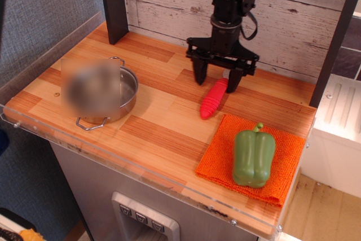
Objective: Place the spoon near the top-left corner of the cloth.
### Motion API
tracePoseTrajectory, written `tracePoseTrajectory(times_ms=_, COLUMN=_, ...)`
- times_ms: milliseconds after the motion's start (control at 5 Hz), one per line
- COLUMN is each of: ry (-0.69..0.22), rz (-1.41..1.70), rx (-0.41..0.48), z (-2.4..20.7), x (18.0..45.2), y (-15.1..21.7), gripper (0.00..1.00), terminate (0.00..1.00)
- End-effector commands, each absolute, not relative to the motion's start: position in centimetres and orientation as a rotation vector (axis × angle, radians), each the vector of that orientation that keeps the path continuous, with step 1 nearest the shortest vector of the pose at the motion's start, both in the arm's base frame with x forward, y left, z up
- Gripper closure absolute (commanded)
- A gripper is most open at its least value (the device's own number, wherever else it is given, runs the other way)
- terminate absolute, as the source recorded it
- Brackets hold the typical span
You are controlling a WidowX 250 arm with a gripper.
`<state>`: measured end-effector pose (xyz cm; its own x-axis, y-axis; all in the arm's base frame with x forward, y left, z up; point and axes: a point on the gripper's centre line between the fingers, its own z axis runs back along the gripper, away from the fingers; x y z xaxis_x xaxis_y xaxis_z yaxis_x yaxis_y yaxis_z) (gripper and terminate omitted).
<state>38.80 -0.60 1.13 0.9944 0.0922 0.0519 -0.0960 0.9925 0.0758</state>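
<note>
On the wooden counter (163, 122), the spoon (214, 99) lies with its red ribbed handle pointing down-left, just off the top-left corner of the cloth (223, 153), not quite touching the cloth edge. Gripper (216, 78) sits over the spoon's upper end, fingers (199, 71) spread apart, released; the right finger is close to or touching the spoon tip, cannot tell which. Spoon head is hidden behind the gripper. Green pepper (253, 157) stands on the cloth, toward its right half. Steel pot (103, 95) rests well apart at counter left, partly blurred. White plank wall (169, 4) behind.
</note>
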Motion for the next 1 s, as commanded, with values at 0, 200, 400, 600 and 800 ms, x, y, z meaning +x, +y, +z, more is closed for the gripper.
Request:
tracePoseTrajectory(times_ms=0, ry=-0.248, rz=0.042, rx=0.044, z=11.0, x=35.3, y=-1.9, gripper=0.00, terminate=0.00)
tracePoseTrajectory(times_ms=200, ry=-0.219, rz=0.039, rx=0.009, z=11.4, x=32.7, y=-2.2, gripper=0.00, terminate=0.00)
tracePoseTrajectory(times_ms=400, ry=-0.176, rz=0.037, rx=0.001, z=10.1, x=31.8, y=-2.0, gripper=0.00, terminate=0.00)
tracePoseTrajectory(times_ms=600, ry=-0.127, rz=0.073, rx=0.046, z=9.3, x=31.2, y=-1.6, gripper=0.00, terminate=0.00)
tracePoseTrajectory(times_ms=800, ry=-0.127, rz=0.073, rx=0.046, z=9.3, x=31.2, y=-1.6, gripper=0.00, terminate=1.00)
